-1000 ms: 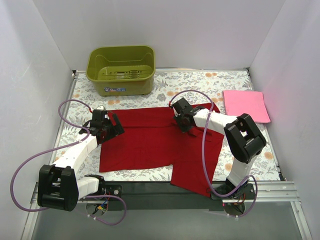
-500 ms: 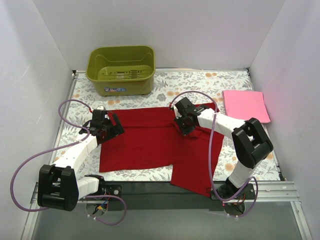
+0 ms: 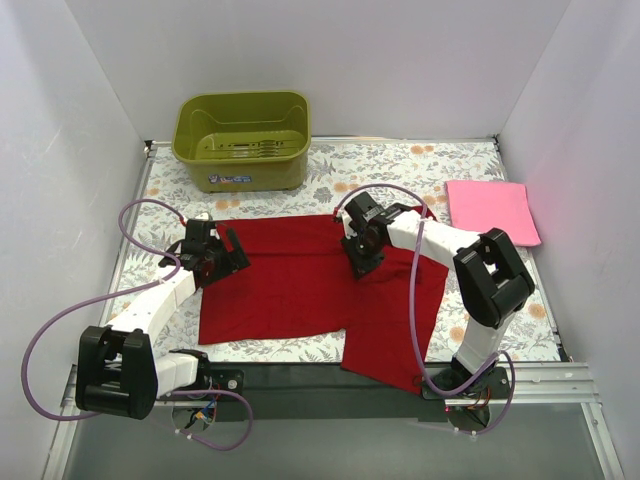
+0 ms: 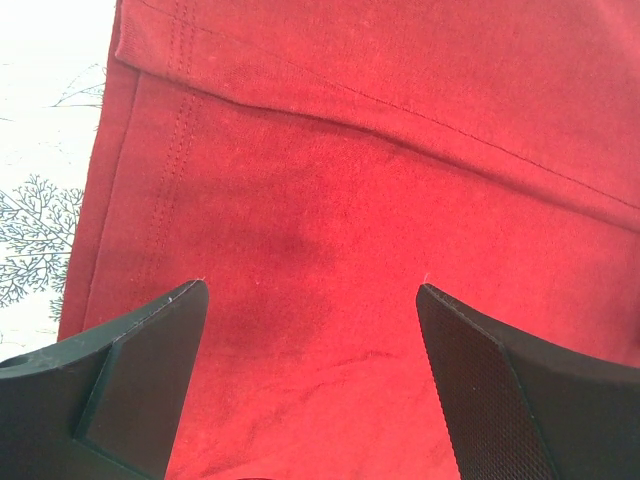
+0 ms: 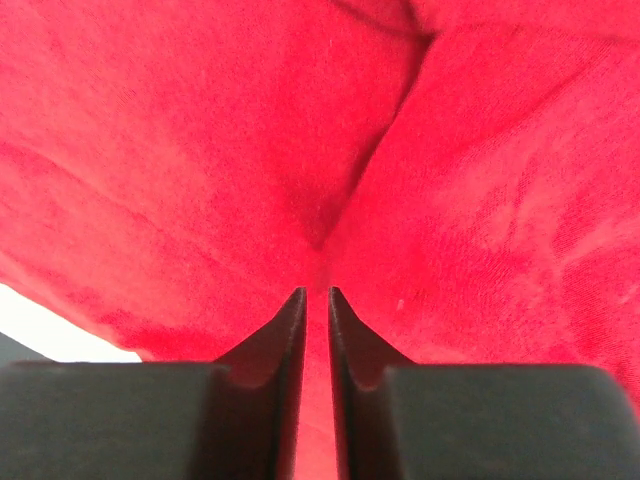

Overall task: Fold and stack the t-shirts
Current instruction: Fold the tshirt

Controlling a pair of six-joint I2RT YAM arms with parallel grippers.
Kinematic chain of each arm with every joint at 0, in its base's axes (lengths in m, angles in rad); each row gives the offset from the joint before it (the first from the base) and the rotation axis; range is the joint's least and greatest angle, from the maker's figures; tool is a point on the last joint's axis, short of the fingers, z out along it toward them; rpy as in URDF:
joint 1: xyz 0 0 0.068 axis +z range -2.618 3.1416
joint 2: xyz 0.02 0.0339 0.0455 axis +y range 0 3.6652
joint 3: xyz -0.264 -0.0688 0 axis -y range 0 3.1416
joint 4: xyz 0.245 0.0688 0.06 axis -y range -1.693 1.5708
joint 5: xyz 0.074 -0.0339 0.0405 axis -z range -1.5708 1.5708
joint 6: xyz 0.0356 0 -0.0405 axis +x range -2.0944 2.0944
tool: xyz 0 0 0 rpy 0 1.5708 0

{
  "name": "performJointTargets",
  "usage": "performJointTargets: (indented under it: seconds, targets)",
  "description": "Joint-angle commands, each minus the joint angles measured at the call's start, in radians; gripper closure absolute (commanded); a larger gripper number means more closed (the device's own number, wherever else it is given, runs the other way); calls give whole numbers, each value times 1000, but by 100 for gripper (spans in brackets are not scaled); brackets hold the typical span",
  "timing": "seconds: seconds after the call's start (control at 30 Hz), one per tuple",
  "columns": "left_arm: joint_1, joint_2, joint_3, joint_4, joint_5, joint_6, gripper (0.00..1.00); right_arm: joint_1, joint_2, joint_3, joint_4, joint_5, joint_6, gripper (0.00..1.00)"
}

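Watching from above: the right gripper (image 3: 362, 252) is sitting nearer the left edge of the desk than a second ago and is moving just above the deep red t-shirt (image 3: 280, 285). The fold of the shirt's right side looks to be getting under way. The shirt is lying spread across the middle of the desk, its right part reaching over the near edge. The left gripper (image 3: 228, 255) is hovering at the shirt's left edge, unmoved. The light pink t-shirt (image 3: 492, 210) is lying folded near the right edge, well apart from the red one, so stacking is not yet starting. The olive-green tub (image 3: 242, 160) is standing at the far left corner, with nothing showing inside it.

Left wrist: the fingers (image 4: 130, 380) are standing wide apart over hemmed red cloth, gripping nothing. The patterned desk cover (image 4: 40, 200) is peeking in at the left.

Right wrist: the jaws are easing open to a narrow slit, and red cloth is lying beneath them, so this claw is not holding the shirt.
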State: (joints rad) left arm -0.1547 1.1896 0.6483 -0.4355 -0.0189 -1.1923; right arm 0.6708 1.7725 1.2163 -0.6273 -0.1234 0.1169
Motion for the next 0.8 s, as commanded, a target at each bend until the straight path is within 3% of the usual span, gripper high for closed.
performJointTargets:
  seconds: [0.0, 0.07, 0.3, 0.57, 0.77]
  targets:
    - [-5, -4, 16, 14, 7, 16, 21, 6, -13, 19, -38, -15, 13, 77]
    - [-5, -7, 16, 15, 10, 16, 21, -14, -39, -4, -34, 14, 15, 67]
    - [-5, -8, 17, 17, 13, 19, 21, -224, -253, -183, 23, 58, 62, 58]
    - [-5, -16, 16, 17, 17, 20, 21, -603, -502, -498, 237, -134, 111, 57]
    - [-5, -21, 13, 18, 17, 23, 21, -689, -525, -626, 431, -272, 161, 53]
